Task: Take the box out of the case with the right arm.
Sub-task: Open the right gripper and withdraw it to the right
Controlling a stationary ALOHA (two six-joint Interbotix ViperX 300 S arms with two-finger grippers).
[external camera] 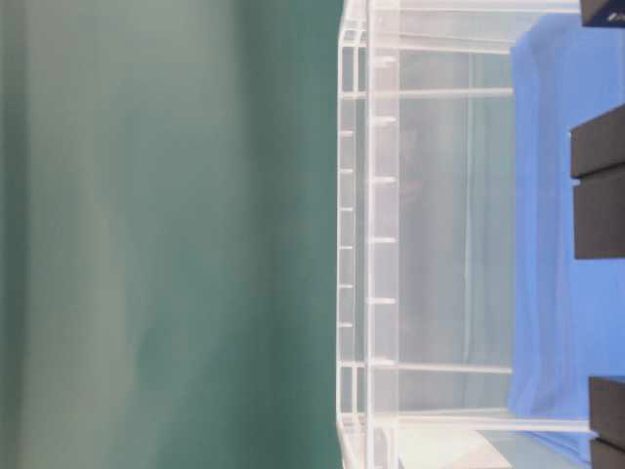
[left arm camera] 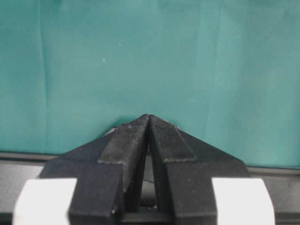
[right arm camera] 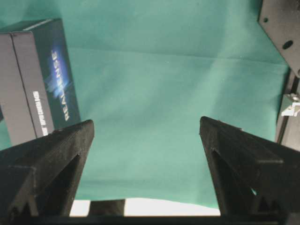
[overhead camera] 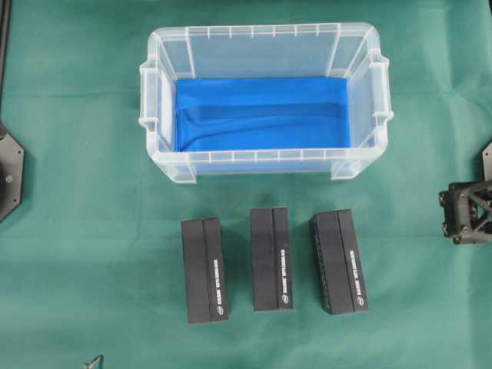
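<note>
The case (overhead camera: 265, 157) is a clear plastic bin at the back middle of the table, and only its blue floor (overhead camera: 261, 111) shows inside. Three black boxes lie side by side on the green cloth in front of it: left (overhead camera: 204, 269), middle (overhead camera: 270, 258), right (overhead camera: 339, 261). My right gripper (overhead camera: 446, 214) is raised at the right edge, beside the right box and apart from it. In the right wrist view the right gripper (right arm camera: 146, 124) is open with only cloth between its fingers, and a box (right arm camera: 37, 75) lies off to the left. My left gripper (left arm camera: 149, 117) is shut on nothing.
A black arm base (overhead camera: 9, 173) sits at the left edge. Green cloth (overhead camera: 77, 231) covers the table. In the table-level view, which is turned on its side, the case wall (external camera: 371, 234) fills the middle and dark box ends (external camera: 598, 195) show at the right.
</note>
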